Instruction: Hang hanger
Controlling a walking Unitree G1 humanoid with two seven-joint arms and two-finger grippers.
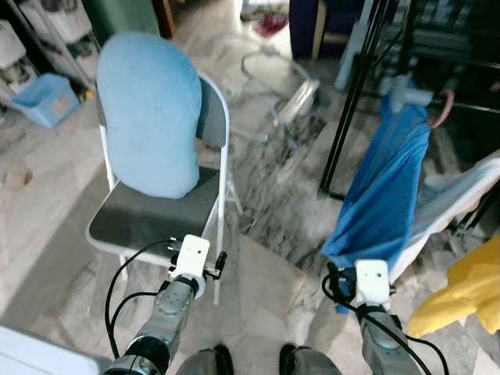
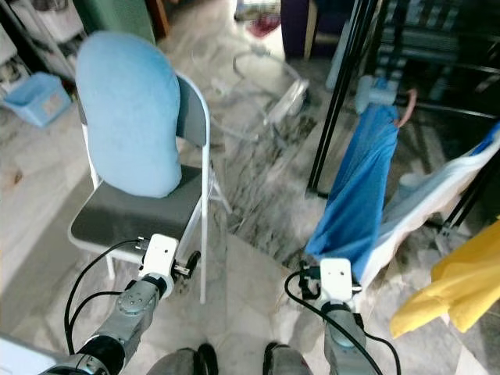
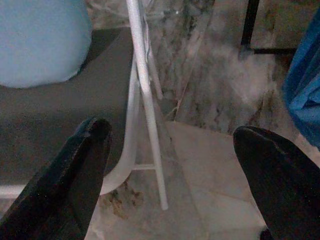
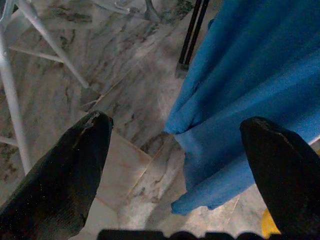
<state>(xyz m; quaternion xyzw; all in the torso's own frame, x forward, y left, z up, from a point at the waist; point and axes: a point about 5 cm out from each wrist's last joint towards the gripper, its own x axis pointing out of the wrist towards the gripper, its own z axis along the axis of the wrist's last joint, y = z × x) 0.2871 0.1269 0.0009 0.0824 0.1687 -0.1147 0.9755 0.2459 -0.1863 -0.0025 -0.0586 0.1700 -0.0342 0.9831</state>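
Observation:
A blue garment (image 1: 387, 183) hangs at the right on a pink hanger (image 1: 444, 110), against a black rack (image 1: 353, 101). My right gripper (image 4: 175, 125) is open and empty, low over the marble floor and just short of the garment's lower hem (image 4: 215, 150). My left gripper (image 3: 172, 135) is also open and empty, beside the front corner of a white folding chair (image 1: 225, 168). A light blue cushion leans against the chair's backrest. Both wrists, with white camera blocks, show at the bottom of the eye views.
A white cloth (image 1: 461, 199) and a yellow cloth (image 1: 465, 293) hang to the right of the blue garment. A blue bin (image 1: 45, 98) stands far left. A clear plastic frame (image 1: 285, 86) lies on the floor behind the chair. Marble floor (image 1: 273, 226) lies open between chair and rack.

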